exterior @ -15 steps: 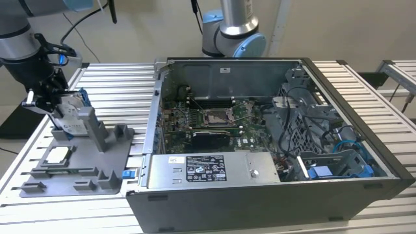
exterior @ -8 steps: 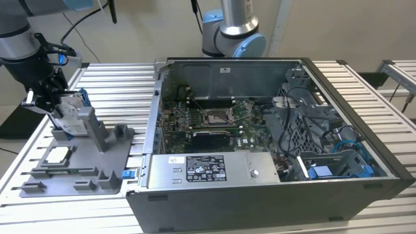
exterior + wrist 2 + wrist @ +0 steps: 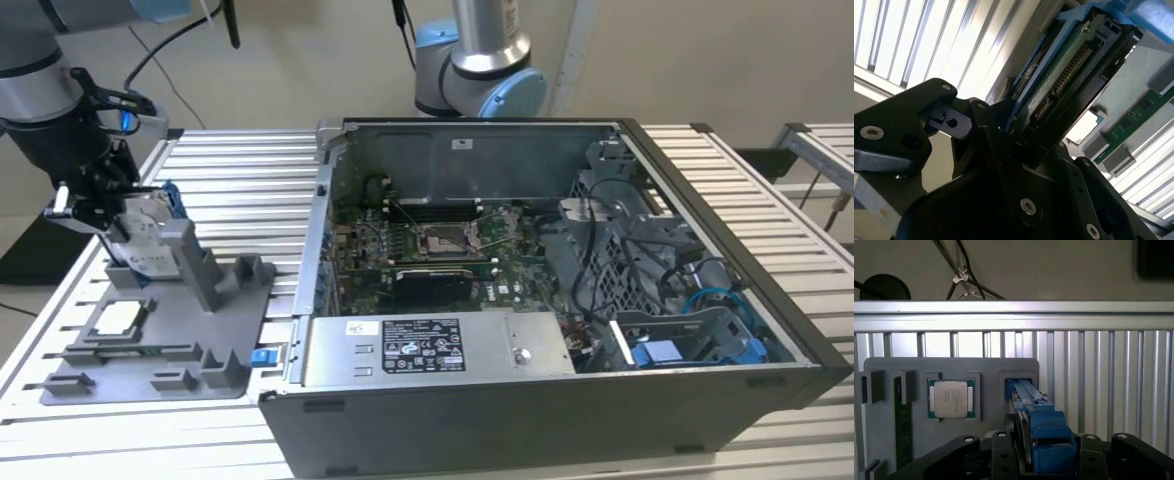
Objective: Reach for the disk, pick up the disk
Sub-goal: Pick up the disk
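We see the disk (image 3: 144, 245) on edge between the fingers of the tool (image 3: 118, 225), which is clenched on it. Its long axis runs from the tool's palm straight out past the fingertips, steeply down toward the grey fixture (image 3: 174, 335) and leaning a little off upright. The face with the white label looks toward the exterior camera.

In the first wrist view we look along the disk's (image 3: 1036, 410) thin edge. The blue frame sits between the black fingers of the tool (image 3: 1046, 455), and the far end points at a rectangular slot in the fixture (image 3: 989, 370) directly ahead of the tool. We cannot tell whether that end touches the slot.

In the second wrist view the disk's (image 3: 1064, 75) green circuit-board side and connector row face us, with the blue frame along its edges, and the tool (image 3: 1024, 135) closes on it from both flat sides.

Beyond the fingertips and off to one side of the tool, a square silver chip (image 3: 950, 399) lies flat in its own pocket of the fixture. A green memory stick (image 3: 902, 425) stands further out on that side.

The fixture rests on the slatted metal bench (image 3: 227, 150). Well apart from the tool, an open computer case (image 3: 534, 420) lies on the same bench, and a second arm (image 3: 474, 60) stands behind it.
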Robot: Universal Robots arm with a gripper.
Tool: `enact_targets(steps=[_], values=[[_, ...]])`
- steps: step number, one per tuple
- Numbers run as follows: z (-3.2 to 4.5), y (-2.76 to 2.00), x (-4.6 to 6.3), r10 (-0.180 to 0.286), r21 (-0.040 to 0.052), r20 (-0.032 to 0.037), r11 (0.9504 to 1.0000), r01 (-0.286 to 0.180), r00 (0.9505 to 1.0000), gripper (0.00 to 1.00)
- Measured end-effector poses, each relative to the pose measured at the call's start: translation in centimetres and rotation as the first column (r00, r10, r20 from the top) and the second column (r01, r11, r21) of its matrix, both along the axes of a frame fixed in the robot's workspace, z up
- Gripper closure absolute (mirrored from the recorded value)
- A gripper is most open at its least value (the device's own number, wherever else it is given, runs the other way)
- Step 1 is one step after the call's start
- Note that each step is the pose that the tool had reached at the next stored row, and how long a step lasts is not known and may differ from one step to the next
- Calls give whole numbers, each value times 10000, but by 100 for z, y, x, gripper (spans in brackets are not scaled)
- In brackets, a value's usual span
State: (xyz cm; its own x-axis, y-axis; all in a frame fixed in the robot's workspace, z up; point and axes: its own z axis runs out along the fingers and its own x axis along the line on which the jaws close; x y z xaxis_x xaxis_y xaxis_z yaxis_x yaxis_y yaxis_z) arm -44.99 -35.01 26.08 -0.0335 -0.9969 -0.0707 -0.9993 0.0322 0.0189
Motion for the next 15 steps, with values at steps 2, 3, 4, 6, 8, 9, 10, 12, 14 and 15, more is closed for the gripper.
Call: enact_targets(steps=[2, 3, 4, 6, 8, 9, 10, 12, 14, 15], values=[[0, 0, 0, 0, 0, 1, 10000, 0, 10000, 100], [0, 0, 0, 0, -2, 1, 10000, 0, 10000, 100], [-1, 0, 1, 1, -8, 2, 10000, -1, 10000, 100], [-1, 0, 0, 1, -10, 2, 10000, -1, 10000, 100], [1, 1, 0, 0, 44, 0, 10000, 0, 10000, 100], [1, 1, 0, -1, 44, 0, 10000, 1, 10000, 100], [1, 1, 0, -1, 45, 2, 10000, 1, 10000, 100], [1, 0, 0, 0, 39, 3, 10000, 0, 10000, 100], [4, 0, 0, 0, 37, 2, 10000, 0, 10000, 100], [5, 0, 0, 0, 36, 1, 10000, 0, 10000, 100]])
